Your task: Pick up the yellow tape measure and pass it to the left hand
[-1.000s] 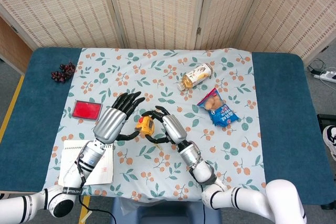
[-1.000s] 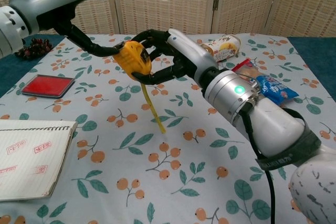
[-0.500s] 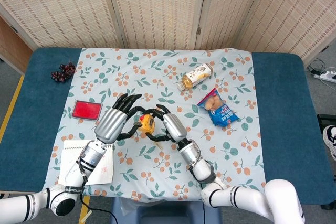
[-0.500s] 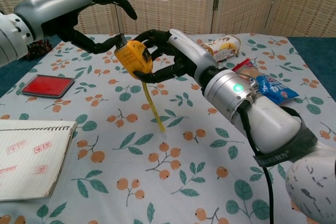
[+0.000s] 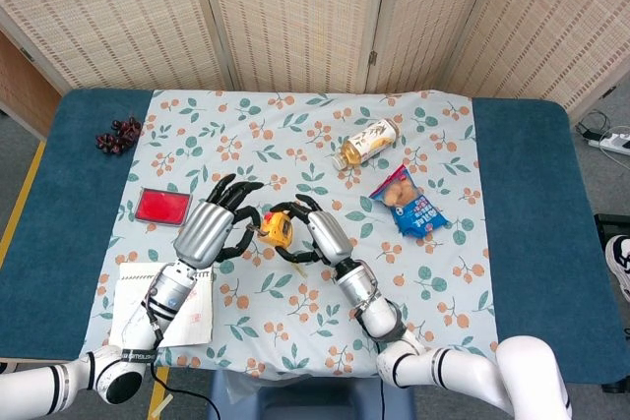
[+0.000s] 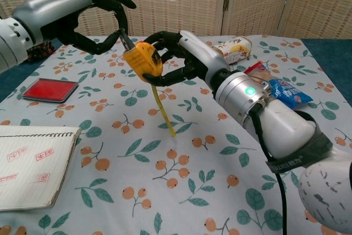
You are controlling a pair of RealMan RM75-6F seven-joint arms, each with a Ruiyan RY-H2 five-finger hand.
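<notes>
The yellow tape measure [image 6: 143,61] is held up above the floral cloth, and a short length of its yellow blade [image 6: 165,116] hangs down towards the table. My right hand [image 6: 179,59] grips the case from the right, fingers wrapped over its top and underside. My left hand [image 6: 91,17] is curled around from the left, and its fingertips [image 6: 124,38] meet at the case's upper left corner; I cannot tell whether they pinch it. From the head view the tape measure [image 5: 274,229] sits between the left hand [image 5: 207,231] and the right hand [image 5: 320,235].
A red pad [image 5: 161,206] and a white notebook [image 5: 162,307] lie on the left. A bottle [image 5: 365,143] and a snack bag [image 5: 409,202] lie at the right. Dark berries [image 5: 118,134] sit far left on the blue table [image 5: 532,243].
The left hand's fingers have curled in from spread to closing around the tape measure's left side. The right hand has kept its grip and shifted the case slightly.
</notes>
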